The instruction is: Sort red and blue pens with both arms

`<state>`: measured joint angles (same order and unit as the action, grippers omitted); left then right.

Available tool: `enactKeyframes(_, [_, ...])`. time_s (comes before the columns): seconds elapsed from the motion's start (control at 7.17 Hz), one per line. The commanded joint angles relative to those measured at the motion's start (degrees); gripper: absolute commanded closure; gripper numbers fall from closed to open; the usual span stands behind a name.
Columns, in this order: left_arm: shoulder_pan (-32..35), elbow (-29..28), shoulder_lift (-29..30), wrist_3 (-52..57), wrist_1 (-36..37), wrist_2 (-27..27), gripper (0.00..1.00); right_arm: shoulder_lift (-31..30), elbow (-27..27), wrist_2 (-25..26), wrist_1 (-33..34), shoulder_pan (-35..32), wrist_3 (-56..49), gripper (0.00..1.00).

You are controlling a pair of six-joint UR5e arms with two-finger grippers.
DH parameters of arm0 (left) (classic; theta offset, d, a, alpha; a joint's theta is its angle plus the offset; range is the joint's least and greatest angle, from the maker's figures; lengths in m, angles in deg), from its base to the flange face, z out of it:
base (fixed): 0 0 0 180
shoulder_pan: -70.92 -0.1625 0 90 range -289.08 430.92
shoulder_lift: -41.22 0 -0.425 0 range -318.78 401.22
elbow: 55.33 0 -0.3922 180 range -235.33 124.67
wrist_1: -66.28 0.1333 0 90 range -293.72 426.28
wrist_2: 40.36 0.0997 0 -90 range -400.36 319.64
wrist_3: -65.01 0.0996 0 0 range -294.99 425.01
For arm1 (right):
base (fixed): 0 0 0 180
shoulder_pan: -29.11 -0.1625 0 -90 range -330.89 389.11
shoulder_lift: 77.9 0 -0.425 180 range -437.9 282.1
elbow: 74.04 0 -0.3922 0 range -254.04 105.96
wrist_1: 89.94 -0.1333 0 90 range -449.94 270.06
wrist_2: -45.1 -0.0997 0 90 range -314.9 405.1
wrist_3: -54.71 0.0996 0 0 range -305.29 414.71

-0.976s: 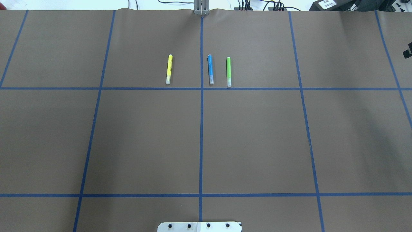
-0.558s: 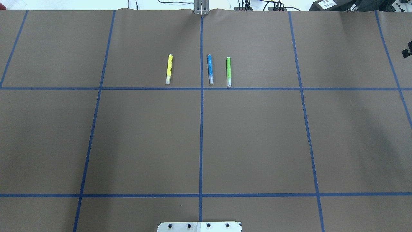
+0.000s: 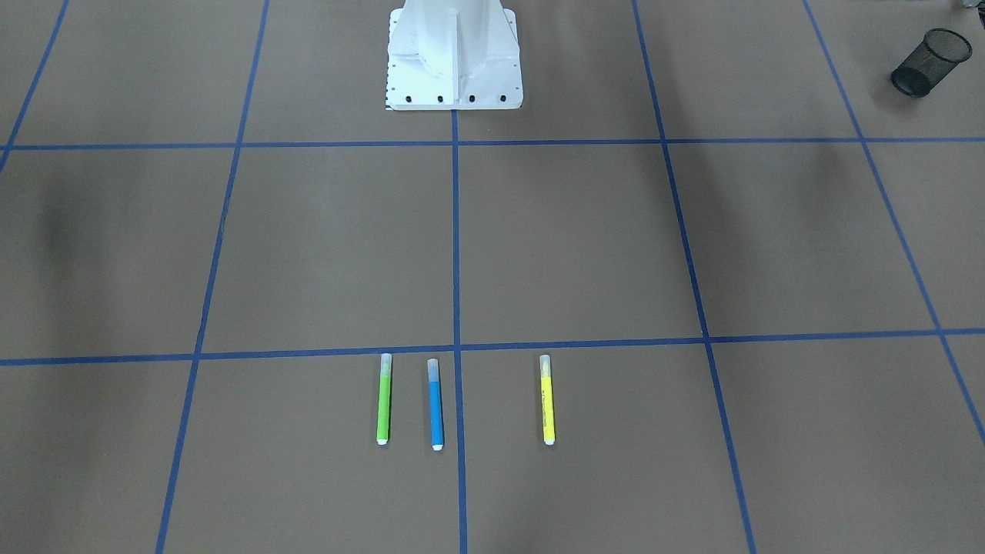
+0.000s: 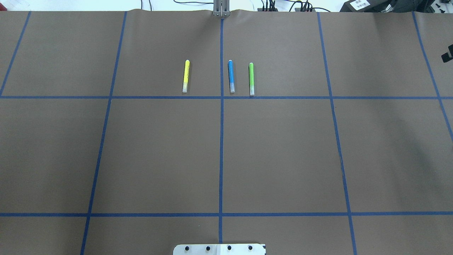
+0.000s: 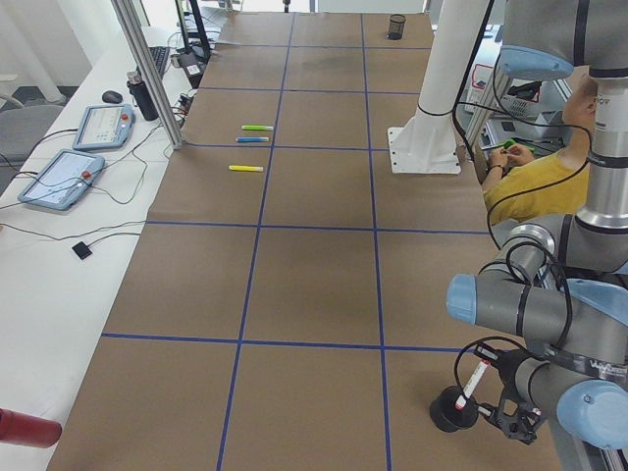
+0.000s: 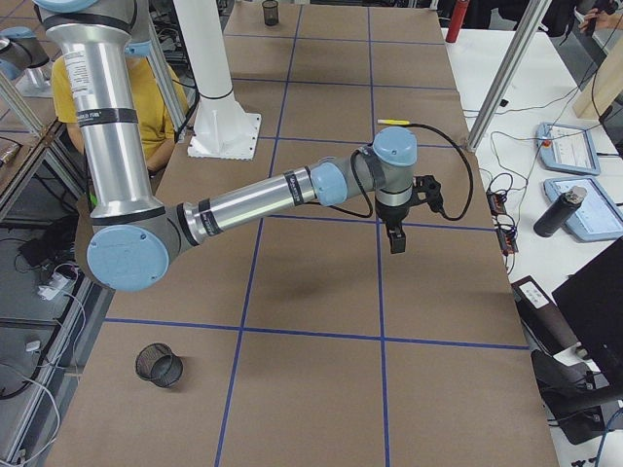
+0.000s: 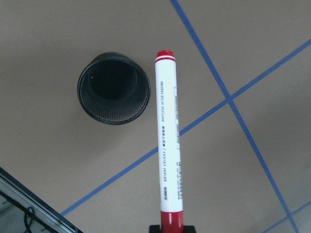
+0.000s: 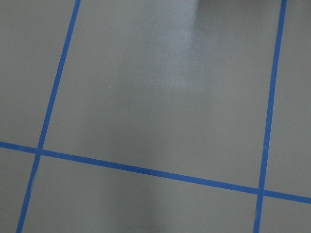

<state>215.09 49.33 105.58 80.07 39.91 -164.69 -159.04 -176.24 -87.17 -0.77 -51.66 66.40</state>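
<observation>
Red pen [image 7: 166, 136] first, over on the robot's left: it's up off the worktop [image 4: 159, 152], with the left claw [image 7: 171, 227] clamped on its red cap end and the white barrel pointing out ahead of the wrist camera. Right next to it stands a black mesh cup [image 7: 116, 114], upright. The wrist view looks straight into its mouth, and only dark mesh shows inside. The pen's far red tip sits just beside the cup's rim in that view, not over the opening. Whether tip and cup touch, I can't tell.

Moving across: three markers lie flat in a parallel row on the far side of the worktop, well apart from either cup. First the yellow marker [image 4: 185, 76], left of the centre tape line [image 4: 221, 141]. Then the blue pen [image 4: 231, 76] just right of that line, clear cap towards the robot. Then the green marker [image 4: 251, 78] beside it.

On to the right side: the right arm [image 6: 292, 190] reaches out over the worktop, and the right claw [image 6: 396, 241] hangs point-down above the brown paper. Wide or narrow, I can't tell from here. Back near the robot's side stands the second mesh cup [image 6: 165, 373], upright, with only mesh visible in it.
</observation>
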Motion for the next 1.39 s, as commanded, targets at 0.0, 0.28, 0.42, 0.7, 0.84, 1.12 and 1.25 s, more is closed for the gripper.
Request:
enactKeyframes(0.0, [1.02, -7.68, -0.04, -3.44, 0.53, -0.04, 1.0, -0.59, -1.24, 0.08, 0.04, 0.0, 0.0, 0.0])
enactKeyframes(0.28, [1.02, -13.75, 1.19, -3.71, 0.09, -1.7, 1.0, -0.6, -1.42, 0.08, -0.05, 0.0, 0.0, 0.0])
enactKeyframes(0.42, [1.02, -16.57, 2.33, -3.72, -0.34, -1.8, 1.0, -0.6, -1.6, 0.08, -0.05, 0.0, 0.0, 0.0])
enactKeyframes(0.7, [1.02, -19.57, 3.22, -6.6, -4.45, -2.68, 1.0, -0.6, -2.04, 0.08, -0.05, 0.0, 0.35, 0.0])
enactKeyframes(0.84, [1.02, -20.63, 3.31, -6.18, -7.18, -2.68, 0.91, -0.6, -2.39, 0.08, -0.05, 0.0, 1.14, 0.0])
enactKeyframes(1.12, [1.02, -21.17, 3.31, -6.0, -8.78, -2.68, 0.0, -0.6, -2.39, 0.08, -0.05, 0.09, 1.41, 0.0])
enactKeyframes(1.25, [0.93, -20.91, 3.31, -6.0, -8.79, -2.59, 0.0, -0.51, -2.39, 0.08, -0.05, 0.0, 1.41, 0.0])
